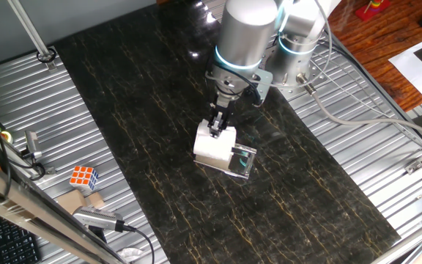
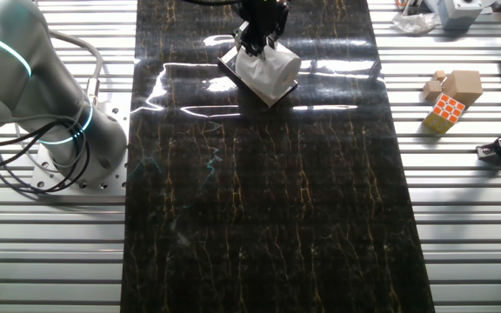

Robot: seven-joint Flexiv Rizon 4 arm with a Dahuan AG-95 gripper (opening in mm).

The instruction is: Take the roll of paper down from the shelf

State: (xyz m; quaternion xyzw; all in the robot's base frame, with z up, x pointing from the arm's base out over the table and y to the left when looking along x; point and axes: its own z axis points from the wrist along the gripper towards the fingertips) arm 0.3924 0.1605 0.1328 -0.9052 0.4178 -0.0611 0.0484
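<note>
A: What is the table like?
B: A dark shiny mat [image 1: 160, 110] on ribbed metal [image 1: 72, 139].
A: And the roll of paper [image 1: 215, 147]?
B: On the clear shelf [image 1: 242, 161], with the gripper [image 1: 217, 130] pinching its top

open: dark desk [image 1: 160, 132] bare on all sides of the roll of paper [image 1: 212, 148] except where the shelf sticks out | blocked: shelf [image 1: 242, 161] touching the roll's side; fingers [image 1: 215, 129] on top of it | far obstacles: puzzle cube [image 1: 83, 177], wooden blocks [image 2: 456, 85], both off the mat | cables [image 1: 357, 110] beside arm base
</note>
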